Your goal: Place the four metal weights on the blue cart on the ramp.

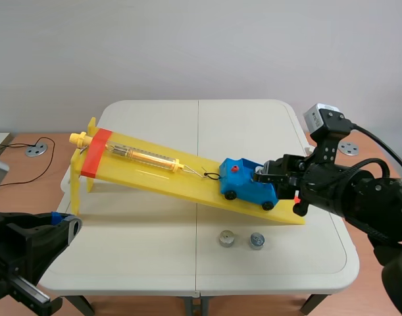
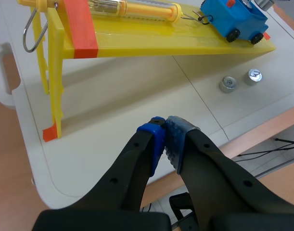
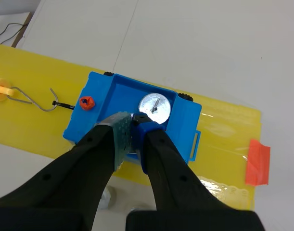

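The right gripper (image 3: pixel 135 119) hangs low over the open tray of the blue cart (image 3: pixel 106 103), tips pointing down into it. It is clenched shut, but whether on something thin or on nothing I cannot tell, since its own bulk hides what lies beneath. Just ahead of it, toward one o'clock, a silver weight (image 3: pixel 155 107) lies flat in the tray.

In the scene view the cart sits near the low end of the yellow ramp (image 1: pixel 154 172). A wire hook at its ten o'clock ties it to the spring scale (image 1: pixel 148 157) lying up the slope. At about six o'clock from the cart, down on the desk (image 1: pixel 122 224), stand the near weight (image 1: pixel 226 237) and the far weight (image 1: pixel 256 241). They are close together and well clear of the ramp's edge.

The left gripper (image 2: pixel 165 126) is clenched on nothing, its pads meeting. It waits at the desk's front corner, around eight o'clock from the ramp and well apart from everything.

As I judge it, one weight is surely loaded and two surely remain. The fourth is not visible anywhere and may sit under the right gripper. So the job is a quarter to half done.
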`<action>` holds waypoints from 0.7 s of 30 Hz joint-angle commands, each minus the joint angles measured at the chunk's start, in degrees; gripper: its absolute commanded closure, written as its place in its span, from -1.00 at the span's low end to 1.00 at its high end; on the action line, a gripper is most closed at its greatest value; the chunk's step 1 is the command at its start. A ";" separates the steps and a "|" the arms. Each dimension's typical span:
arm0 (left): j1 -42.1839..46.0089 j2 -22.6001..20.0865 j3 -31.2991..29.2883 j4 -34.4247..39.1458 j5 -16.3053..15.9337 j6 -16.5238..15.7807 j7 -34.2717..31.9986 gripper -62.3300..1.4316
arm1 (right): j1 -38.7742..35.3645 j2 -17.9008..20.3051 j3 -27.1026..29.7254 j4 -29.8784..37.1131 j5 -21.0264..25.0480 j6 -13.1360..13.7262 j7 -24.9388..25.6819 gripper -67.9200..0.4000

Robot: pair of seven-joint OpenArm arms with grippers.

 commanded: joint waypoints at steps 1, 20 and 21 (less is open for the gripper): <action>-0.35 0.46 -0.74 3.54 -4.24 -1.18 -5.95 0.80 | 6.38 -0.50 0.04 4.07 3.72 2.82 7.58 0.97; -0.35 0.46 -0.74 3.54 -4.24 -1.18 -5.95 0.80 | 8.02 -1.60 0.17 -0.74 3.72 3.52 8.24 0.49; -0.35 0.46 -0.74 3.54 -4.24 -1.18 -5.95 0.80 | 8.02 -1.42 0.24 -0.72 3.72 3.54 8.61 0.43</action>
